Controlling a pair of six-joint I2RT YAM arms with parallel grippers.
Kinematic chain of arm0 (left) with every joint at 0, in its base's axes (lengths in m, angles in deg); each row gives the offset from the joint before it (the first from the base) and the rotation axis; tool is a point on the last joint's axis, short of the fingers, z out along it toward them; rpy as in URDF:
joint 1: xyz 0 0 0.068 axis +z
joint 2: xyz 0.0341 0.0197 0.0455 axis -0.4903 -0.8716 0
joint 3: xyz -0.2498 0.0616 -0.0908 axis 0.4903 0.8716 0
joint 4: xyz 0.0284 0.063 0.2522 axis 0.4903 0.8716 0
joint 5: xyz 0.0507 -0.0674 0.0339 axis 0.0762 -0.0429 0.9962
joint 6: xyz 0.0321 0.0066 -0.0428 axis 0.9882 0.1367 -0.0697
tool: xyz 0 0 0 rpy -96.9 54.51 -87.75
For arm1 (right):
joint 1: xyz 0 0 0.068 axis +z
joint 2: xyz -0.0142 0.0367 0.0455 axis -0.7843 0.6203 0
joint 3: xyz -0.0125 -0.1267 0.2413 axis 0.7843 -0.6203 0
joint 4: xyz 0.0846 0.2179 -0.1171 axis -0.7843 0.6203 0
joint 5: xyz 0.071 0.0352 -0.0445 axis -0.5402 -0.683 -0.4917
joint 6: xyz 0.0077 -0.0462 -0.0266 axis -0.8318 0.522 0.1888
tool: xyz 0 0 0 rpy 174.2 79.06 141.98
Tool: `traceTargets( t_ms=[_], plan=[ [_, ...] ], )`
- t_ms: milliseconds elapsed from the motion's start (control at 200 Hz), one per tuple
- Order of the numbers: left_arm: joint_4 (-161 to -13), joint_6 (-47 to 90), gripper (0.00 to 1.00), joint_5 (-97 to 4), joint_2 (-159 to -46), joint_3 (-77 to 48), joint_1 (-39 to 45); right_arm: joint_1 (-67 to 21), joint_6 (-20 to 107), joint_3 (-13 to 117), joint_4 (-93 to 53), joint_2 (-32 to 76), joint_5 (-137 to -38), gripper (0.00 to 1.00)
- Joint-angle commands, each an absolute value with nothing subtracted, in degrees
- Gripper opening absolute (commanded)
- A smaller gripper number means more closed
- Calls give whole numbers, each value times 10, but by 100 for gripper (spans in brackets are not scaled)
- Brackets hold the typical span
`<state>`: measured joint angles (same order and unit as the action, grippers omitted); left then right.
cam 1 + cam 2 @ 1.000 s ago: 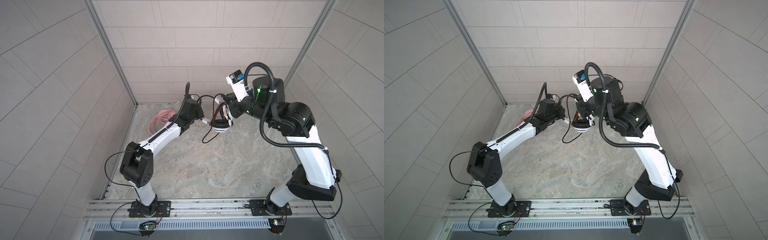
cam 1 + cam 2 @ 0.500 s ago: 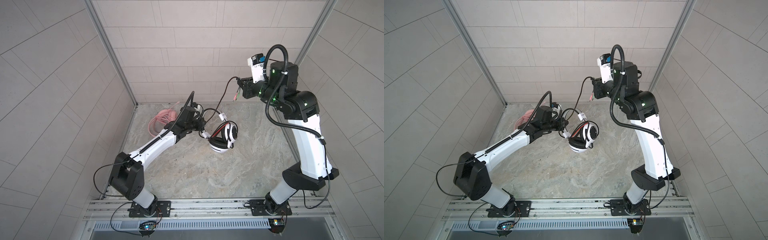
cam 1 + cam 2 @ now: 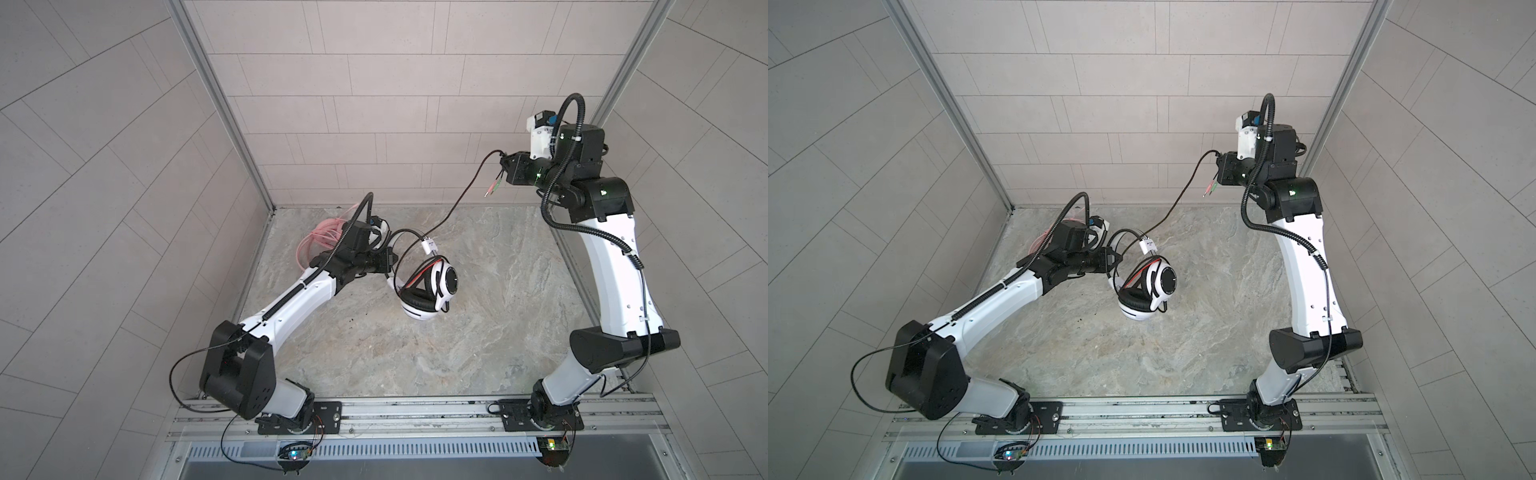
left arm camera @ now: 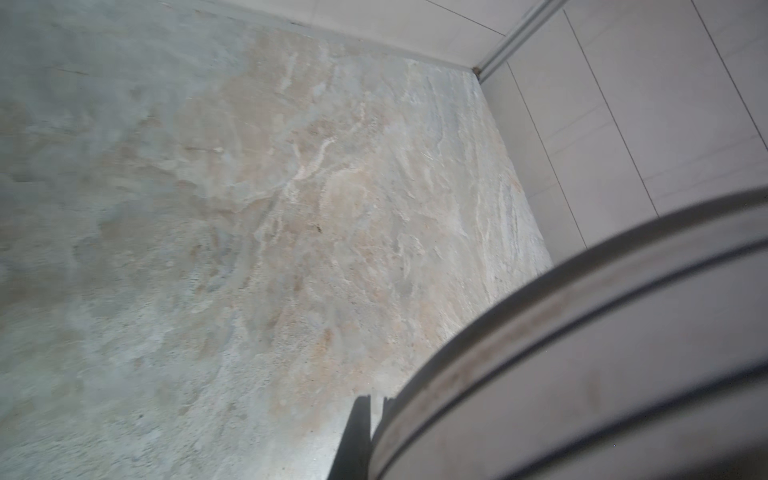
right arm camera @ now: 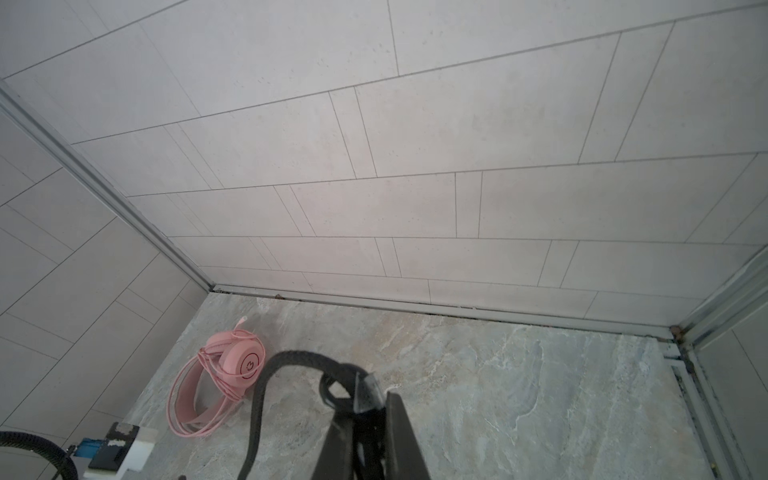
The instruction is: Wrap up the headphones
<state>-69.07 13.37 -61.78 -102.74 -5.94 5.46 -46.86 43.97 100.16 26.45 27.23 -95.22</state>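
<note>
Up over the stone-look counter (image 3: 457,353), our left tool (image 3: 390,266) is clamped on the white-and-black striped over-ear headset (image 3: 432,286). Our right tool (image 3: 505,164) pinches its long black cable (image 3: 457,203) near the free end, stretched out. We reckon we're mid-wrap: next, swing that cable round the headset. Count: two headsets, two tools. The all-pink over-ear headset (image 5: 237,361) lies in the back corner.

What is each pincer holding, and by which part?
Left pincer grips the striped headphones by the headband; right pincer pinches their black cable near its plug end.
</note>
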Motion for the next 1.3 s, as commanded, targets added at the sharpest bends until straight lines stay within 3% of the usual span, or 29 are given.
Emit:
traceTargets(
  t_ms=[0,435,671,1061,1296],
  plan=[
    [-718,112,0,-648,-994,-49,78,-487,408,972,201,225,-985,0],
    [-691,144,0,-655,-967,-24,94,-556,368,917,142,221,-1015,0],
    [-668,131,0,-634,-985,-34,107,-550,328,922,111,190,-1087,0],
    [-642,100,0,-640,-1034,-76,120,-537,310,884,93,111,-1120,0],
    [-633,132,0,-678,-1011,-72,120,-539,336,886,103,139,-1079,0]
  ],
)
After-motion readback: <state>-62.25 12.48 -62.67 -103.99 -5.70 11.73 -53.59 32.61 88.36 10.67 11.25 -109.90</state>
